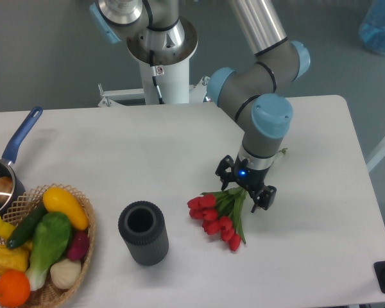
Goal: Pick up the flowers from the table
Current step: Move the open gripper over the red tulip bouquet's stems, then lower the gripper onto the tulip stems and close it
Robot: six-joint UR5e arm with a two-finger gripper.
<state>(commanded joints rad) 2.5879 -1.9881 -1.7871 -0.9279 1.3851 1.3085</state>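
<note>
The flowers [219, 215], red tulips with green leaves, lie on the white table [147, 154] right of centre, heads pointing toward the front left. Their thin stems run up and right under the wrist, and a stem tip shows beyond it [282, 152]. My gripper [245, 186] points down over the leaves just behind the flower heads. Its two black fingers [225, 173] stand apart on either side of the bunch, so it looks open. Whether the fingers touch the leaves is hidden by the wrist.
A dark ribbed cylindrical vase [143, 232] stands left of the flowers. A wicker basket [83, 240] of vegetables sits at the front left, with a blue-handled pan [13, 151] behind it. The arm's base [162, 45] is at the back edge.
</note>
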